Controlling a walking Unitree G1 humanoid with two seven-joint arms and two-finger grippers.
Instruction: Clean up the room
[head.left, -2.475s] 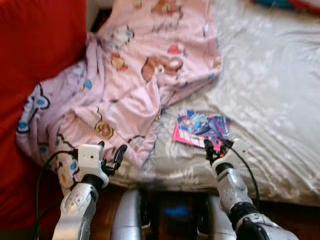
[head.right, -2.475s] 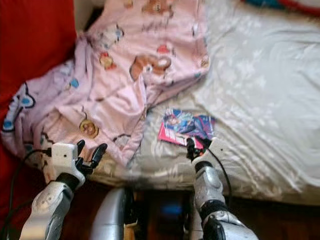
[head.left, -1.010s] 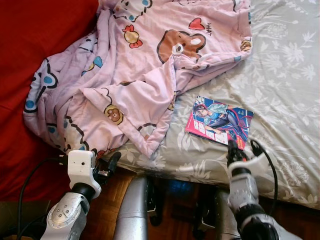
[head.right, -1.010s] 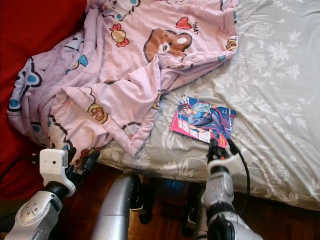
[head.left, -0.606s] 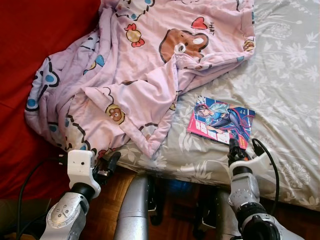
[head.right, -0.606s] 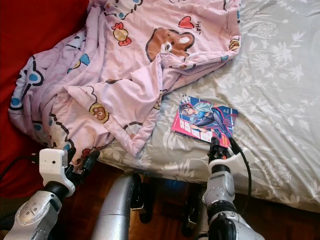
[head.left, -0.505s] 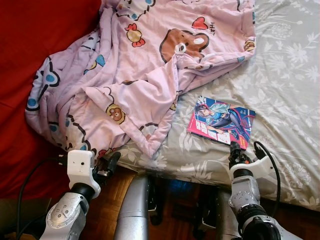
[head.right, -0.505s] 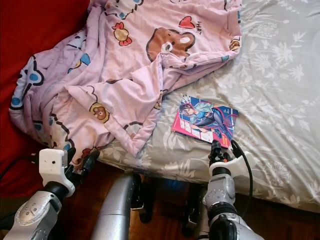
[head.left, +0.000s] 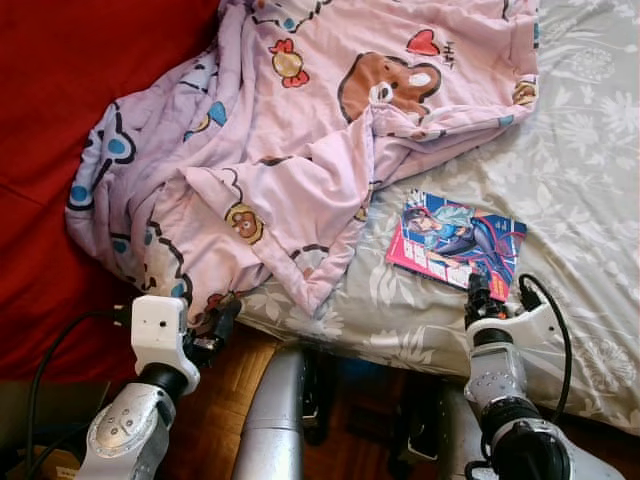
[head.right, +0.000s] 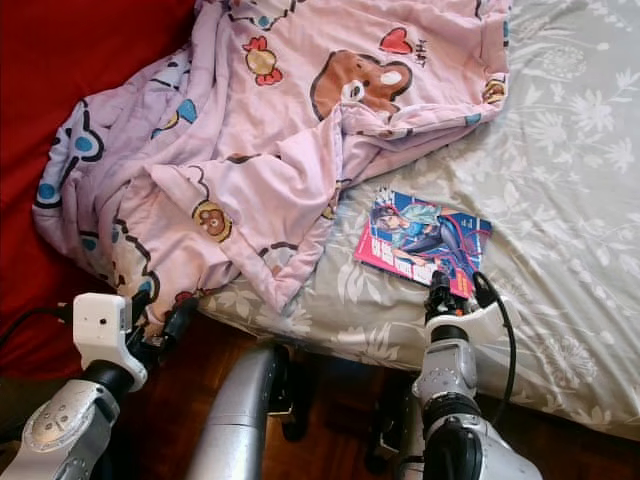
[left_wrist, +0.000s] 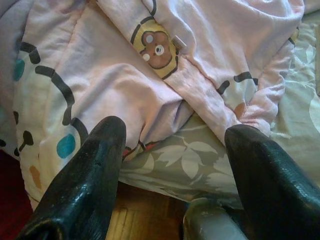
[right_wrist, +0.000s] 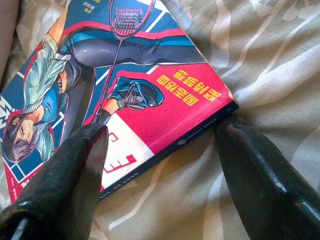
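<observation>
A colourful book (head.left: 457, 243) with a badminton player on its cover lies flat on the grey floral bed sheet (head.left: 590, 150), just right of a crumpled pink bear-print blanket (head.left: 300, 130). My right gripper (head.left: 478, 290) is open at the book's near edge. In the right wrist view one finger (right_wrist: 75, 170) rests over the book's (right_wrist: 115, 90) cover and the other finger (right_wrist: 250, 165) is on the sheet beside its corner. My left gripper (head.left: 215, 325) is open and holds nothing, raised by the bed's edge, facing the blanket's (left_wrist: 150, 75) hanging hem.
A large red surface (head.left: 60, 120) rises left of the bed, with the blanket draped against it. Wooden floor (head.left: 215, 430) shows below the mattress edge. My silver legs (head.left: 270, 420) stand close to the bed front.
The camera has shifted a little, so the whole scene sits further right. My right gripper has crept up to the book's near edge. The left arm has shifted and turned a little.
</observation>
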